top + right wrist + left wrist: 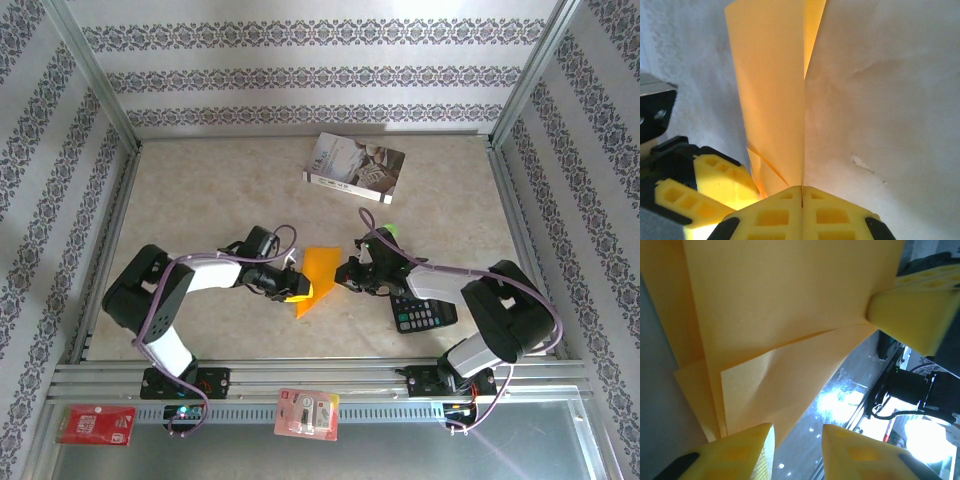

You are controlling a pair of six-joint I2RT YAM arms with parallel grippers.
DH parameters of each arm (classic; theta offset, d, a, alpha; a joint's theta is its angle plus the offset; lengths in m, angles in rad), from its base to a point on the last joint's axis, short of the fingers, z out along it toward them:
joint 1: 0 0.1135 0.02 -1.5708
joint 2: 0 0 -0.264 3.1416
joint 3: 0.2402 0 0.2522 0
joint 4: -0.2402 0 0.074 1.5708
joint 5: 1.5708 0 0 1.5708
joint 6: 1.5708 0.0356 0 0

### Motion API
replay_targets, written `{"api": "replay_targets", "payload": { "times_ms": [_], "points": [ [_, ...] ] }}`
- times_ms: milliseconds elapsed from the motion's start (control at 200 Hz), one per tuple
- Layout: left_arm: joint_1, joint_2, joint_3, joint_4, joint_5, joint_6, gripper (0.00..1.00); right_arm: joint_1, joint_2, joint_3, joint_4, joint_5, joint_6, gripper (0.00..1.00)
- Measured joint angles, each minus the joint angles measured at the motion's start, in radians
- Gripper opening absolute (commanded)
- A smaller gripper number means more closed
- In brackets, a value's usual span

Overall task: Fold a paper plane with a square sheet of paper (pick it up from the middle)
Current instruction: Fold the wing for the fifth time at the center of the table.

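Note:
The orange sheet of paper [318,270] is folded into a pointed, layered shape and hangs on edge above the table between both arms. My right gripper [801,190] is shut on its folded edge, and the paper [772,95] rises straight up from the closed fingertips. My left gripper [796,440] is open. The paper [785,330] lies in front of it, with a lower edge beside its left fingertip [757,440] and nothing pinched between the jaws. In the left wrist view the right gripper's fingers [912,305] clamp the paper's far corner. From above, the left gripper [292,285] and right gripper [345,272] flank the paper.
A grey-white book [355,166] lies at the back of the table. Under the right arm rests a black calculator [422,312]. A red packet [95,424] and a blister pack [308,413] sit on the front rail. Patterned walls enclose the table.

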Motion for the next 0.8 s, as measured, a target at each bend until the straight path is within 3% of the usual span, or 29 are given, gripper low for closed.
{"api": "replay_targets", "payload": {
  "times_ms": [180, 460, 625, 804],
  "points": [
    [-0.052, -0.172, -0.073, 0.042, -0.155, 0.023, 0.40, 0.028, -0.053, -0.005, 0.001, 0.031, 0.100, 0.00],
    [-0.327, -0.386, -0.137, 0.053, -0.626, 0.212, 0.56, 0.034, -0.106, -0.012, 0.005, 0.051, 0.251, 0.00],
    [-0.407, -0.367, -0.144, 0.062, -0.803, 0.301, 0.61, 0.041, -0.106, -0.018, 0.019, 0.053, 0.315, 0.00],
    [-0.455, -0.266, -0.135, 0.075, -0.899, 0.368, 0.60, 0.047, -0.106, -0.018, 0.039, 0.053, 0.352, 0.00]
  ]
}}
